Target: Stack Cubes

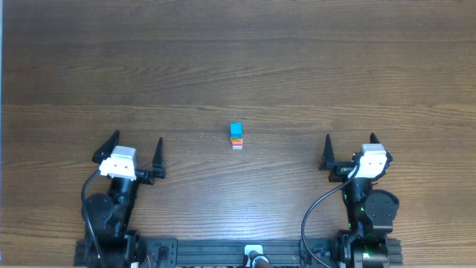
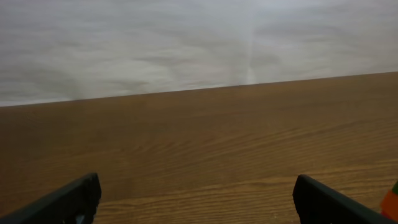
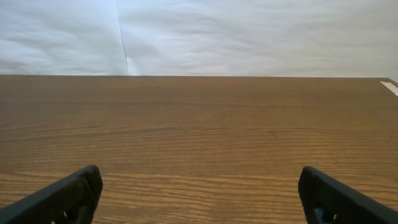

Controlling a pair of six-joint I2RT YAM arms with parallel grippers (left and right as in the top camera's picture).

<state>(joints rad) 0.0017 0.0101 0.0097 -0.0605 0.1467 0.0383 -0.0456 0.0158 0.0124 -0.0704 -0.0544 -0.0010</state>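
**Top view.** We locate the stack near the middle of the table, somewhat closer to the near edge, where the arm bases stand. The blue cube is uppermost. An orange-red layer and a pale layer lie under it, too small for us to count the cubes. The left gripper sits toward the near left corner and the right gripper toward the near right corner. Each is well apart from the stack, fingers spread, with nothing between them. We judge this symmetric stance to be deliberate: it keeps both arms off the stack so that nothing can topple it. We judge the stacking to be complete or nearly so.

**Left wrist view.** The left gripper has its two fingers wide apart, released, with bare wood between them. An orange sliver at the picture's edge is, in our judgement, the side of the stack. This low, side-on look supplements the overhead layout.

**Right wrist view.** The right gripper is likewise released and grasps nothing. It faces the table's far edge and the white backdrop beyond. From this low angle we can check directly that the gap between the fingers is free, where the overhead view gives position and layer order.
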